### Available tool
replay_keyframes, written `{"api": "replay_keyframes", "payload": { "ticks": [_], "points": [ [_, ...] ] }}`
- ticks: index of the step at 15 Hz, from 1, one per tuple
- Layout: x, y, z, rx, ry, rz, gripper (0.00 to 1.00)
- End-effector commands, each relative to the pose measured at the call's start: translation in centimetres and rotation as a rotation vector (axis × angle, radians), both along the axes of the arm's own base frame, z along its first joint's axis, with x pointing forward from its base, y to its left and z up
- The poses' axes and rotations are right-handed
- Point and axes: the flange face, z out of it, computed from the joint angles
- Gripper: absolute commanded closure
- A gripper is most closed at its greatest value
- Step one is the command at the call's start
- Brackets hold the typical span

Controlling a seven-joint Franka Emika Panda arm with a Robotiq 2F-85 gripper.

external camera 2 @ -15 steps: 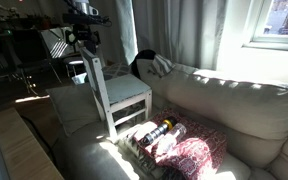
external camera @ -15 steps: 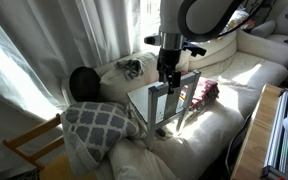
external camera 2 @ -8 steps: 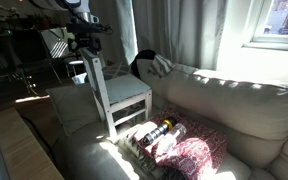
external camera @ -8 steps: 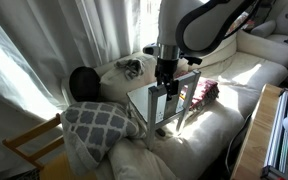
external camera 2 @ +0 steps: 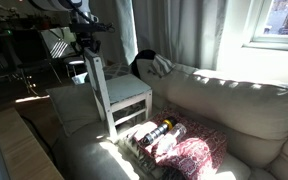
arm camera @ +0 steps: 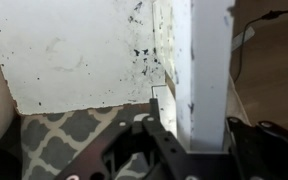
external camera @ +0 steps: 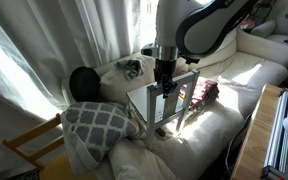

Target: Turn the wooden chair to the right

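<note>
The wooden chair [external camera: 150,101], small and pale grey-white, stands on the sofa cushion with its slatted back upright; it also shows in an exterior view, with its side toward the camera [external camera 2: 127,92]. My gripper [external camera: 164,80] reaches down from above onto the top of the chair's back [external camera 2: 90,62]. In the wrist view the white back rail [arm camera: 202,70] fills the gap of the gripper [arm camera: 202,138], a dark finger [arm camera: 162,128] against each side. The speckled seat panel [arm camera: 74,50] lies below it.
The cream sofa [external camera 2: 234,110] carries a grey patterned cushion [external camera: 94,122], a black round cushion [external camera: 82,82], a red patterned cloth [external camera 2: 189,155] and a bottle [external camera 2: 156,130]. A yellow bare-wood chair frame [external camera: 29,145] stands by the sofa arm. Curtains hang behind; a wooden tabletop [external camera: 254,140] borders the sofa.
The jaws have drawn in from wide open onto the chair's back rail. The arm has sunk slightly; the chair has not visibly moved.
</note>
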Motion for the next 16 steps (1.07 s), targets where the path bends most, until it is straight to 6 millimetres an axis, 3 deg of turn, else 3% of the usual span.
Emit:
{"api": "replay_keyframes", "payload": {
  "ticks": [1,3,4,16],
  "points": [
    [0.2,0.3,0.9,-0.030,0.008,0.016,0.86],
    [0.1,0.2,1.3,-0.049,0.014,0.011,0.98],
    [0.1,0.1,1.7,-0.063,0.010,0.008,0.94],
    [1.9,-0.5,7.7,-0.277,-0.087,-0.179,0.94]
  ]
}}
